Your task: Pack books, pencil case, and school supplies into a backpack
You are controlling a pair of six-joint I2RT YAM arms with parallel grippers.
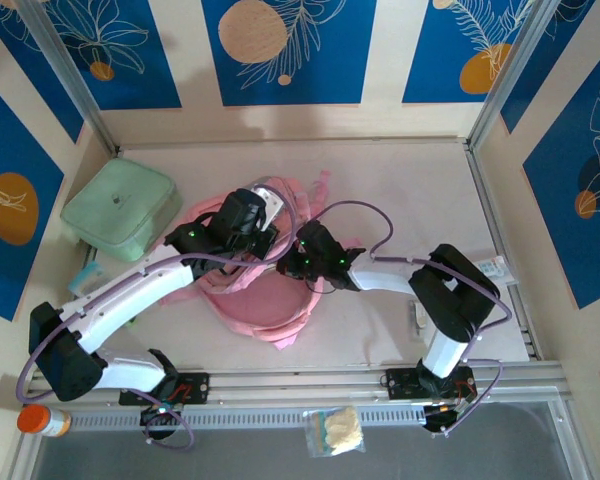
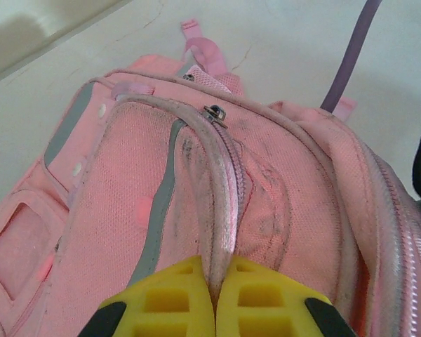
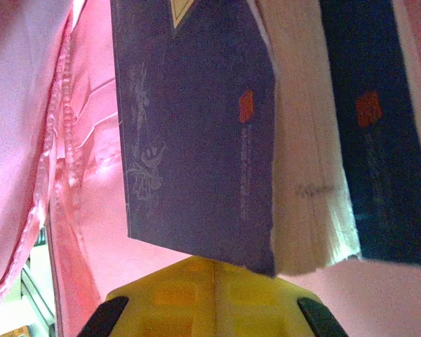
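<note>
Top view: left arm (image 1: 130,290) and right arm (image 1: 450,300) bent inward over pink backpack (image 1: 270,322) on table (image 1: 400,200); wrist views add: left gripper (image 2: 214,298) pinched on its zipper rim, right gripper (image 3: 212,288) closed inside, just under navy books (image 3: 196,140).

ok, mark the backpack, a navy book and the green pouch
backpack (image 2: 119,210), left wrist view, pink mesh panel.
navy book (image 3: 196,140), right wrist view, front cover.
green pouch (image 1: 118,210), top external view, top face.

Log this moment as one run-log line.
left claw: shut on backpack zip edge | right claw: shut inside backpack, at navy books edge | hold on them: unclear
</note>
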